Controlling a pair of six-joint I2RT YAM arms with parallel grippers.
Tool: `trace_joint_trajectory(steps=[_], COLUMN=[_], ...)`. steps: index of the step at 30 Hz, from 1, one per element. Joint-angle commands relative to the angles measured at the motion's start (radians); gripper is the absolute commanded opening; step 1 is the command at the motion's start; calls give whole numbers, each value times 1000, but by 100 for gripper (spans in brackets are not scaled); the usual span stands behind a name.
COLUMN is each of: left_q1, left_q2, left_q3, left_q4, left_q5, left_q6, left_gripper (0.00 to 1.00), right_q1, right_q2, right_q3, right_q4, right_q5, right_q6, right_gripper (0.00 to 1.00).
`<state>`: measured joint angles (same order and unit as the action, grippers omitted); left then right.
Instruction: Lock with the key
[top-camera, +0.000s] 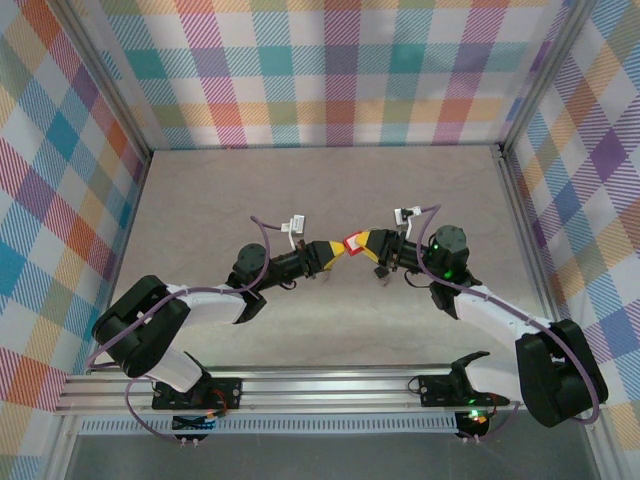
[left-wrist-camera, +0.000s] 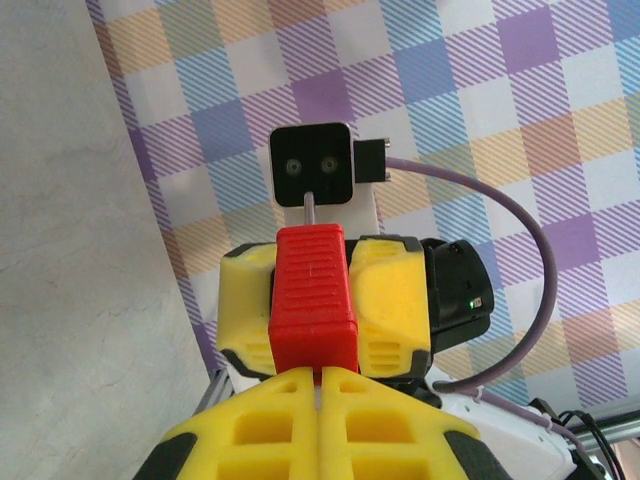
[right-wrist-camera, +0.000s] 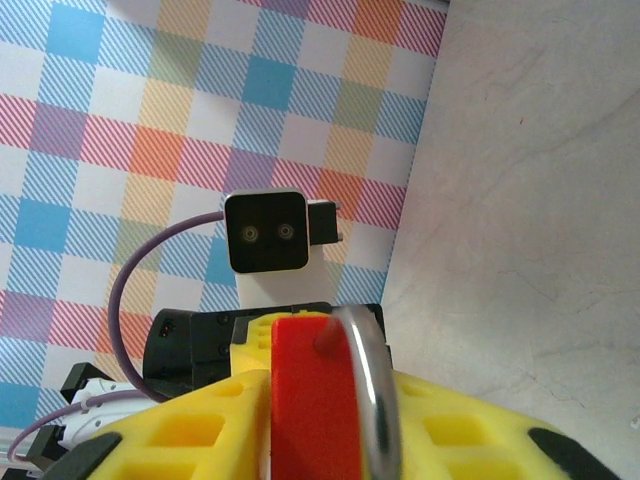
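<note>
padlock (top-camera: 352, 243) count one, red, up in air over one grey table (top-camera: 200, 200), between my two grippers. my right gripper (top-camera: 365, 243) opening around its body, two yellow fingers (left-wrist-camera: 385, 300) either side. my left gripper (top-camera: 340, 249) closed tight, tips meeting at near end of lock; key between them, cannot tell. one silver shackle (right-wrist-camera: 368, 390) arcs beside red body.

Top external: from above and behind the arm bases, facing down on the table (top-camera: 330, 190); far enough to take in both arms and the plaid walls (top-camera: 340, 70).
Left wrist: looking out along the left gripper (left-wrist-camera: 318, 385), very near, facing the right wrist camera (left-wrist-camera: 312, 165).
Right wrist: looking out along the right gripper (right-wrist-camera: 320, 400), very near, facing the left wrist camera (right-wrist-camera: 265, 232).
Shared: red padlock (top-camera: 352, 243) above mid-table, in all three views.
</note>
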<state>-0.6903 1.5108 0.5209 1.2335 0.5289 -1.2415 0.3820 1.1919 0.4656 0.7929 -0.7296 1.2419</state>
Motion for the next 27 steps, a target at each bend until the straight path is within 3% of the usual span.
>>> trace_joint_trajectory(steps=[1,5,13,27], left_q1=[9,9,9,-11], left_q2=[2,3,8,27], left_q3=[23,18,13,3], left_q4=[101,102,103,107], left_q5=[-27,-32,-32,-27], left_q6=[-3,-1,-6,-2], left_gripper=[0,0,0,0], right_q1=[11,17,34,78], right_q2=[14,22,25,21], right_q3=[11,18,7,-21], right_q4=[13,16,57,112], right_q5=[-29,-40,-24,56], right_q6=[-5,-3,-4,-16], right_gripper=[37,43,44,33])
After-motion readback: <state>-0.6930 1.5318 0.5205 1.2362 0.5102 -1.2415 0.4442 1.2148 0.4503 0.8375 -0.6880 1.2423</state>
